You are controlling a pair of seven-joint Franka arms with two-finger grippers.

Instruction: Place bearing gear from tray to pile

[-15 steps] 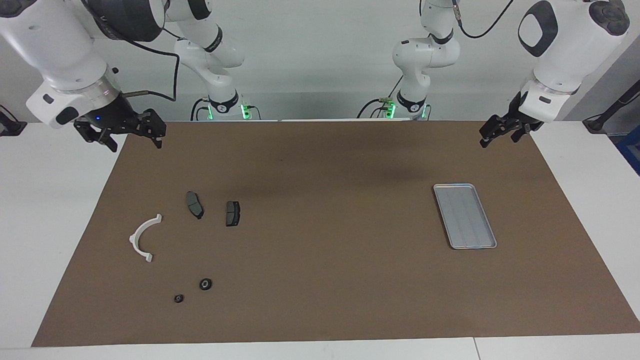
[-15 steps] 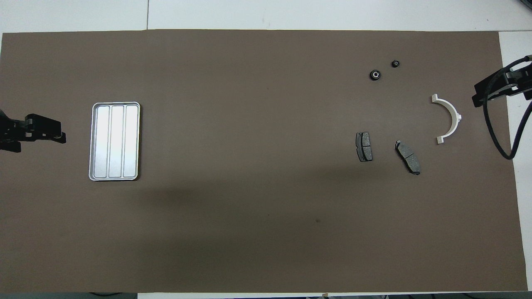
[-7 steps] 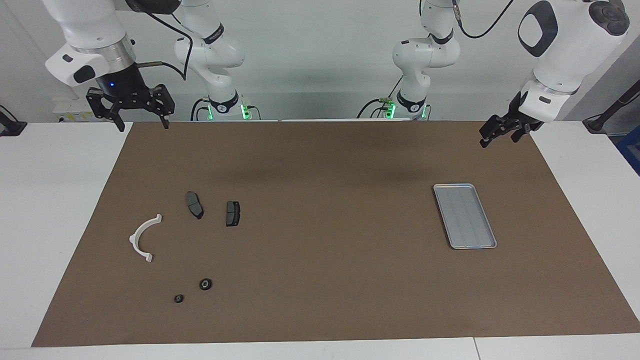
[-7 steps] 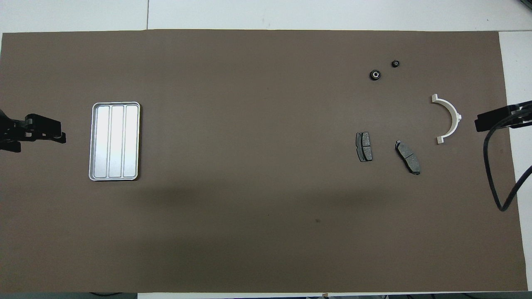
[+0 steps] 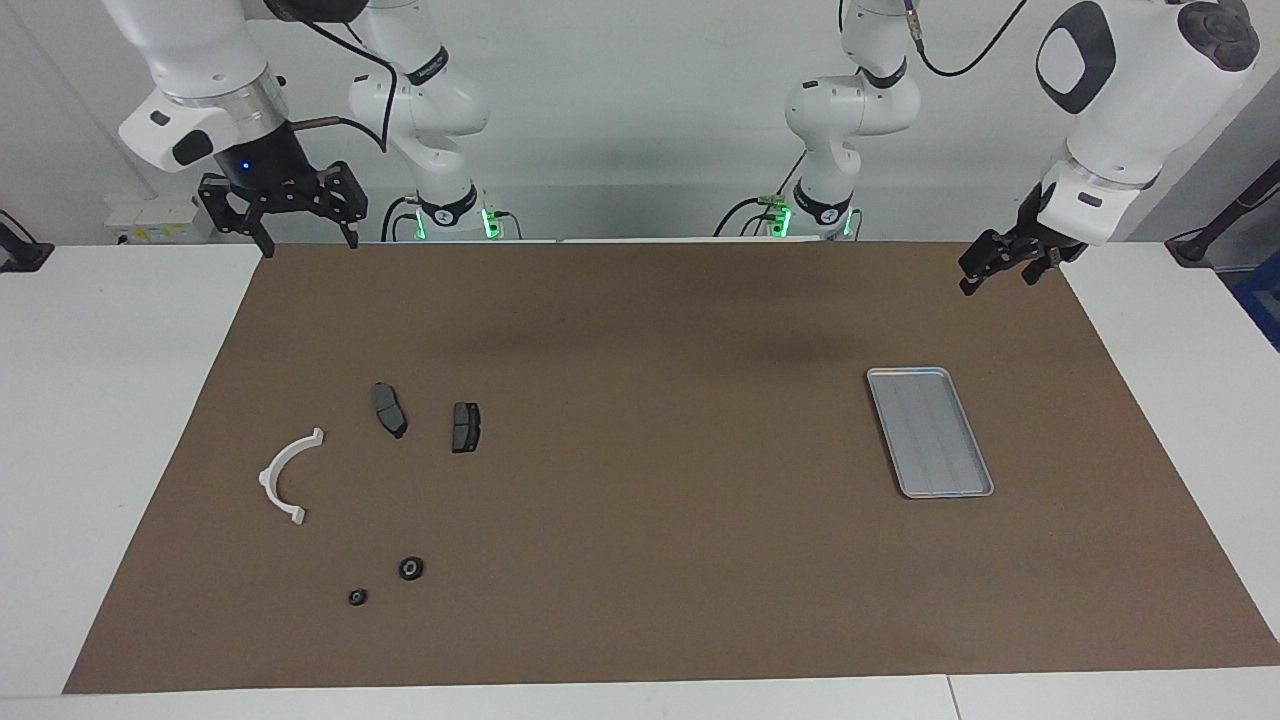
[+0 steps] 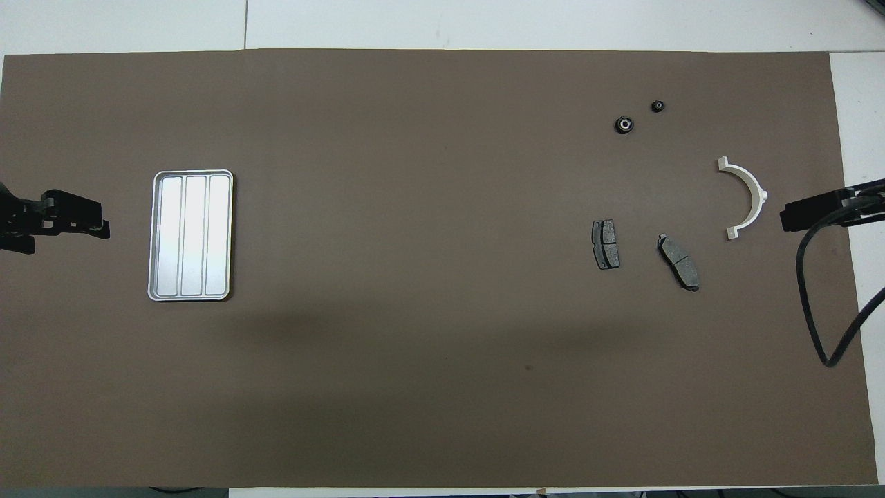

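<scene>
The silver tray (image 5: 930,432) lies empty toward the left arm's end of the brown mat; it also shows in the overhead view (image 6: 191,235). Two small black bearing gears (image 5: 410,568) (image 5: 357,597) lie on the mat toward the right arm's end, by the pile: a white semicircular bracket (image 5: 283,477) and two dark brake pads (image 5: 389,409) (image 5: 465,426). My right gripper (image 5: 308,243) is open and empty, raised over the mat's corner nearest the robots. My left gripper (image 5: 990,268) hangs over the mat's edge, apart from the tray.
The brown mat (image 5: 650,520) covers most of the white table. In the overhead view the gears (image 6: 624,125) (image 6: 658,106) lie farther from the robots than the bracket (image 6: 745,198). A black cable (image 6: 816,297) hangs from the right arm.
My right gripper has moved back toward the robots' edge of the mat, a little toward the middle. The left arm and all the parts have stayed still.
</scene>
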